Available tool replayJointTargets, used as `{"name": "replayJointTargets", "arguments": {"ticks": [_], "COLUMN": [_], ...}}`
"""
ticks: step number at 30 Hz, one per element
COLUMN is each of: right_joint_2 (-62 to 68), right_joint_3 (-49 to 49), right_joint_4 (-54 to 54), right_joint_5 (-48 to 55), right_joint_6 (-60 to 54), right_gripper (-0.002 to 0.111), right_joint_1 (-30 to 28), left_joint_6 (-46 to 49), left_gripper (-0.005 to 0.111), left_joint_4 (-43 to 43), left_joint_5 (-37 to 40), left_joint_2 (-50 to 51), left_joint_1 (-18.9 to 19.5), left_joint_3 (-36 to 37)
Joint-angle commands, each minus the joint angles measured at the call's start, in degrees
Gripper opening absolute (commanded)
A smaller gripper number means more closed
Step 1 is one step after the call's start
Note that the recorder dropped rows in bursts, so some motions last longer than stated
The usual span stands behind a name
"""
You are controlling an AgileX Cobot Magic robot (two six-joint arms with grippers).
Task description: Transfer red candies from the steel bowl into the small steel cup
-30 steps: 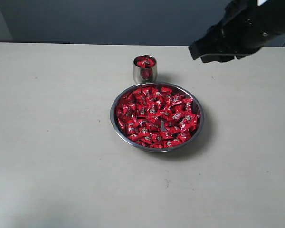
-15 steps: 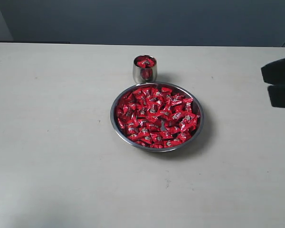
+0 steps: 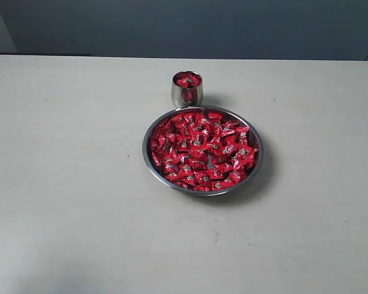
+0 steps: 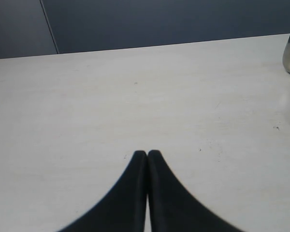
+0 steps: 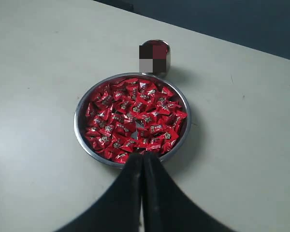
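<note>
Hovering right end effector (image 5: pixel 143 157): jaws pressed together, empty, well out toward the bowl's 3 o'clock; must open before any pick.
Left end effector (image 4: pixel 147 153): closed, empty, over the surface (image 4: pixel 87 96).
Steel bowl (image 3: pixel 146 153): red candies (image 3: pixel 202 150) heaped, glossy; likely to slip or come up in twos.
Small steel cup (image 3: pixel 187 95): just beside the rim at 12 o'clock, red to the brim; another could spill, a nudge could topple it.
</note>
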Motion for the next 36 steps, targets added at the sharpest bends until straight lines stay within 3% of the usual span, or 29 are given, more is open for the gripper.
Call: {"name": "replayJointTargets", "arguments": {"ticks": [1, 11, 19, 30, 36], "right_joint_2": [-0.2, -4.7, -18.8, -33.8, -37.1], "right_joint_3": [0.1, 2.8, 24.4, 42.2, 46.8], "right_joint_4": [0.5, -0.6, -4.5, -4.4, -4.4], "right_joint_5": [-0.3, -7.8, -25.7, -35.3, -35.5], "right_joint_6": [0.1, 0.1, 0.1, 0.1, 0.1], "right_gripper": [0.0, 0.0, 0.0, 0.0, 0.0], "right_joint_1": [-0.4, -1.8, -17.4, -30.1, -34.6], "left_joint_6": [-0.2, -0.2, -0.2, -0.2, -0.2], "left_gripper": [0.0, 0.0, 0.0, 0.0, 0.0], "left_joint_4": [0.1, 0.1, 0.1, 0.1, 0.1], "left_joint_5": [-0.4, -0.4, -0.3, -0.3, -0.3], "left_joint_2": [-0.3, -0.3, -0.3, -0.3, -0.3], "left_joint_1": [-0.3, -0.3, -0.3, -0.3, -0.3], "left_joint_3": [-0.5, -0.5, -0.5, -0.5, -0.5]}}
